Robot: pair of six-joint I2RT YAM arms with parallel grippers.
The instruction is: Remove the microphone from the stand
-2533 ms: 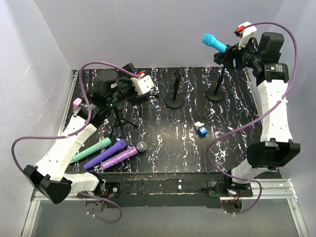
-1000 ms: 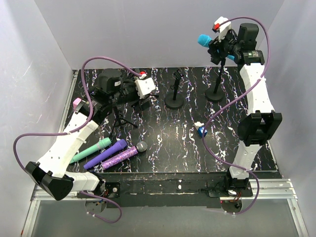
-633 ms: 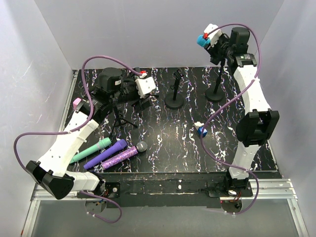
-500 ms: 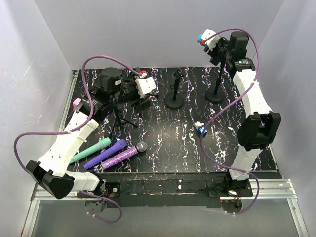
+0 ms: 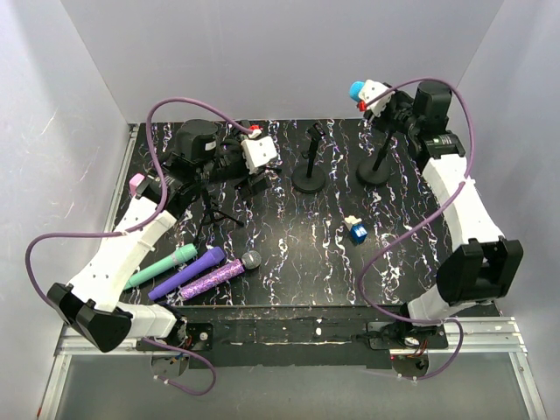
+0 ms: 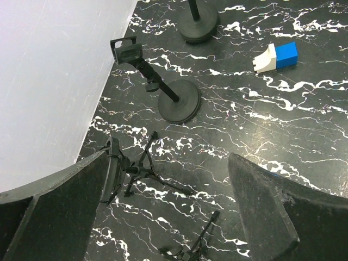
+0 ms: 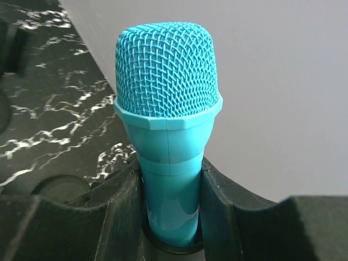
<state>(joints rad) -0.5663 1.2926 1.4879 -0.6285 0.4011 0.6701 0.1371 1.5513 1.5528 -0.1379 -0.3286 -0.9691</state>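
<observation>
A teal-blue microphone stands upright between the black pads of my right gripper, which is shut on its handle. A black ring of the holder shows around the handle's lower end. From above, the microphone's head sticks out beside the right gripper, over the black stand with its round base at the back right. My left gripper hangs open at the back left, over a small tripod, with nothing between its fingers.
An empty round-base stand is at the back centre. A blue-and-white block lies mid-table. Green, purple and glittery purple microphones lie front left. White walls close in the back and sides.
My right gripper has closed on the microphone's handle, and the right arm's elbow has swung out to the right. The microphone's head has shifted slightly. The left arm has moved slightly.
</observation>
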